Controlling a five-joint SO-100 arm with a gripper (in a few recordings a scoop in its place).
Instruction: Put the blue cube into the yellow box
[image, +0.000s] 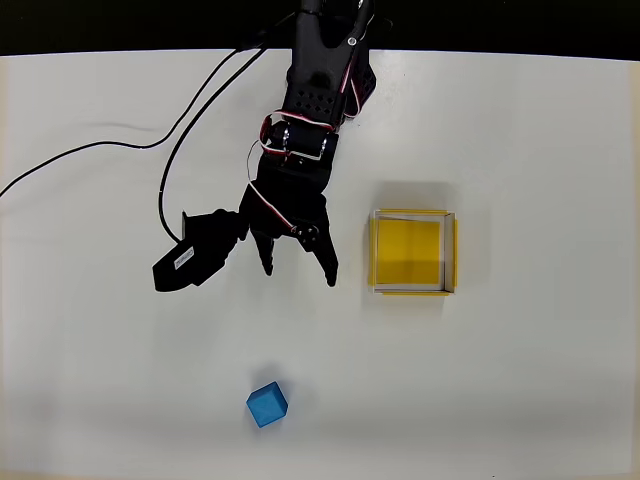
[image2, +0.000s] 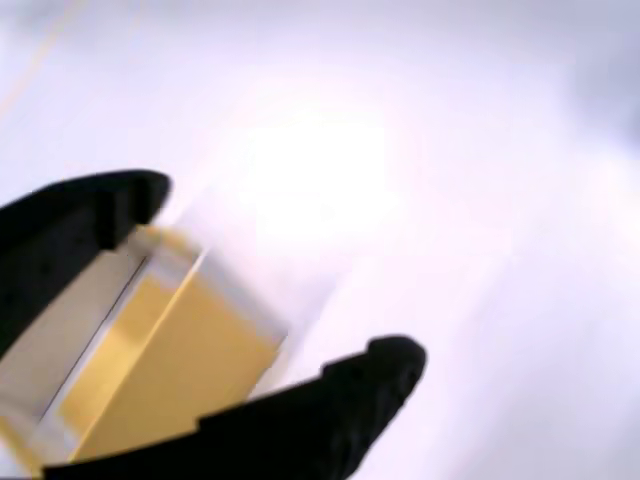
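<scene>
Overhead view is showing you barely started: your gripper (image: 299, 270) is hanging with fingers spread and empty; the blue cube (image: 267, 404) is lying untouched on the worktop (image: 520, 380), well apart from the yellow box (image: 413, 252).

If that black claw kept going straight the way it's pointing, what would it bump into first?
Probably only bare table: the open gripper points down the overhead view, passing right of the blue cube. Height is unclear.

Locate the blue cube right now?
In the overhead view the blue cube sits on the white table near the bottom edge, left of centre, below the open gripper and down-left of the yellow box.
</scene>
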